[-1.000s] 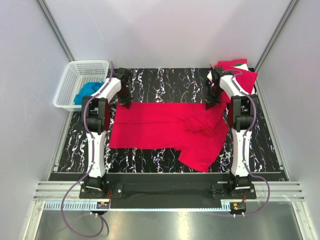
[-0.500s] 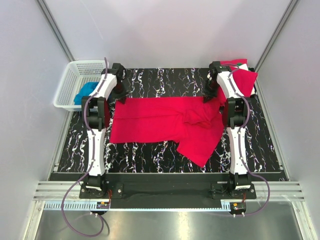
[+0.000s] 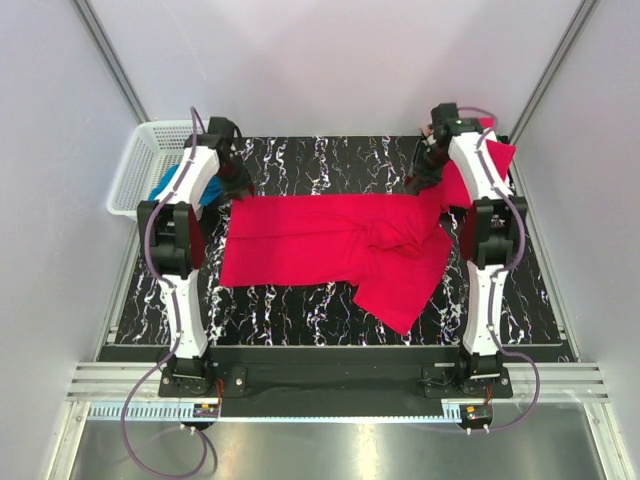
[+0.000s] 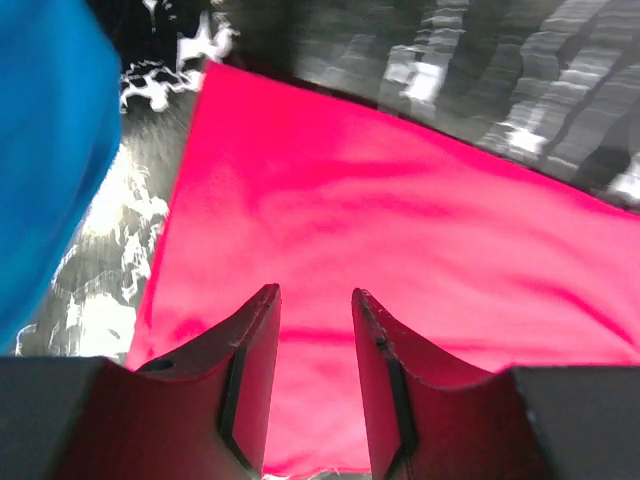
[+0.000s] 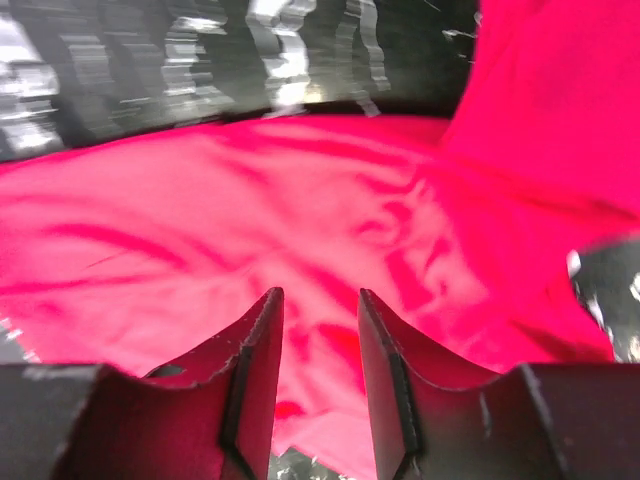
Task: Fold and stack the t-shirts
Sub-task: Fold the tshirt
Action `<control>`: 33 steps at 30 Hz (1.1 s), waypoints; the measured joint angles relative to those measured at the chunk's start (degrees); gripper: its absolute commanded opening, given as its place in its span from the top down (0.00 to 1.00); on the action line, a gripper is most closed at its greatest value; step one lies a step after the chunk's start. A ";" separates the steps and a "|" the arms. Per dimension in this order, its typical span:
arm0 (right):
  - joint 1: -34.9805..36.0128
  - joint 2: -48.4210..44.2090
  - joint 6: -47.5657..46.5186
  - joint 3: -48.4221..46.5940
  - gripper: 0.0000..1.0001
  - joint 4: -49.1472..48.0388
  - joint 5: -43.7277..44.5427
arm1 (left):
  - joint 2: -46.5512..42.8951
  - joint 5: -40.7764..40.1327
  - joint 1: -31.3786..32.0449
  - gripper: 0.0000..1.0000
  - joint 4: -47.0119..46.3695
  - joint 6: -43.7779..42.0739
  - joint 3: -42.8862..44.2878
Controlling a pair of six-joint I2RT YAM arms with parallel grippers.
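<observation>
While a second ago the left arm and right arm were low over the black marbled surface, both have now risen higher above it, and the red t-shirt has shifted slightly, its far edge lying a little further back than before. The left jaws have also swung outward, so the white basket and the blue cloth in it sit just to their left. That t-shirt lies flat below and between the two sets of jaws, its long axis running left to right. Its straight, tidy end points toward the left jaws and its bunched end toward the right jaws, where one flap angles off to the near side. In the left wrist view the fingers stand a narrow gap apart above the fabric, with nothing seen pinched between them. The right jaws look the same, their fingers slightly parted over creased red cloth. Another red t-shirt lies just to the right of the right jaws.
</observation>
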State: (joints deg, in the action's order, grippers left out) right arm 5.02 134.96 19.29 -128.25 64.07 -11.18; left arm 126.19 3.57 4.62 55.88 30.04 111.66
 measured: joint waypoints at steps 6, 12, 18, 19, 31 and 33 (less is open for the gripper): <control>0.00 -16.57 -0.02 6.75 0.55 -1.97 -1.92 | -12.72 3.58 0.87 0.60 -3.26 -0.24 -4.92; -0.04 -35.69 1.60 29.27 0.55 -5.79 -3.06 | -27.65 4.83 2.23 0.60 -4.74 -0.07 -23.69; 0.35 -49.31 5.31 55.60 0.57 -7.50 -5.44 | -41.38 5.46 2.71 0.58 -5.70 1.64 -42.62; 0.61 -50.86 5.95 58.36 0.57 -7.37 -5.73 | -43.32 5.68 2.71 0.58 -6.01 1.99 -45.13; 8.96 -64.48 12.00 72.26 0.57 -3.43 -6.27 | -50.12 8.92 2.71 0.57 -8.90 4.04 -58.80; 9.73 -66.49 13.29 74.29 0.58 -2.36 -6.29 | -51.15 9.03 2.73 0.57 -8.92 4.35 -60.06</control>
State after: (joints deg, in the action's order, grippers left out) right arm 14.74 68.47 32.58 -53.95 61.71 -17.47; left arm 75.05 12.60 7.35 46.96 34.39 51.59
